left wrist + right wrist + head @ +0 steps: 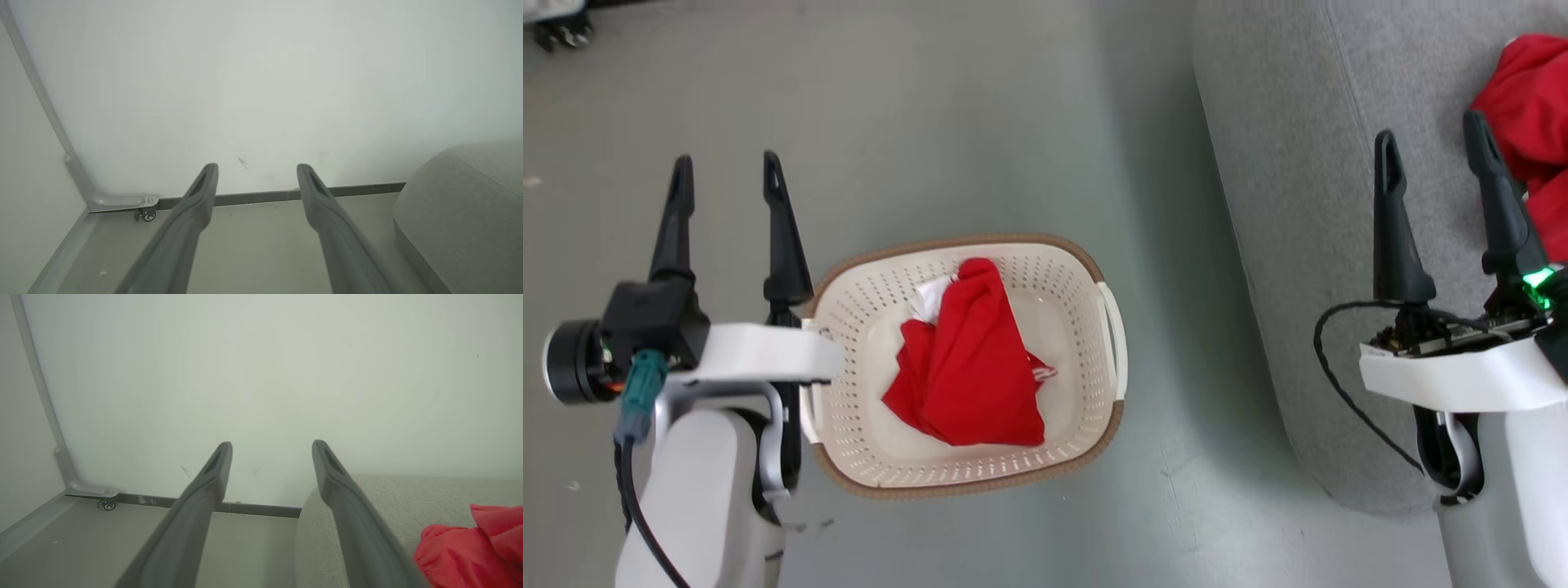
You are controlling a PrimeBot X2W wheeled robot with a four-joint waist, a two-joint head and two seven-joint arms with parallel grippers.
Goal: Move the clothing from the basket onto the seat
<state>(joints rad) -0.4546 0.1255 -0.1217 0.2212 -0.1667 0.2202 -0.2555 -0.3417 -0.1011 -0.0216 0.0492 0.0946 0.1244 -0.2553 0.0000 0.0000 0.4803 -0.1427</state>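
The basket (964,242) stands on the floor (931,106) at the middle of the head view. A red garment (972,359) lies crumpled inside it, with a bit of white at its 11 o'clock edge and striped trim at its 3 o'clock edge.

The left gripper (726,159) is at 9 o'clock from the basket, over the floor. Its fingers are spread wide, point to 12 o'clock and have nothing between them. Its pale wrist crosses the basket's 9 o'clock rim in the picture; I cannot tell whether they touch.

The seat (1298,204) lies at 3 o'clock from the basket, with a strip of floor between them. The right gripper (1429,126) is over the seat, spread just as wide and empty, also pointing to 12 o'clock. A red pile (1523,114) lies on the seat at 2 o'clock in this view, just beside the gripper's outer finger.

In the right wrist view the pile sits at 4 o'clock, outside the gap between the fingers. In the left wrist view the spread fingers point at a pale wall (261,81), with the seat at 4 o'clock and a small caster (146,214) at 8 o'clock.
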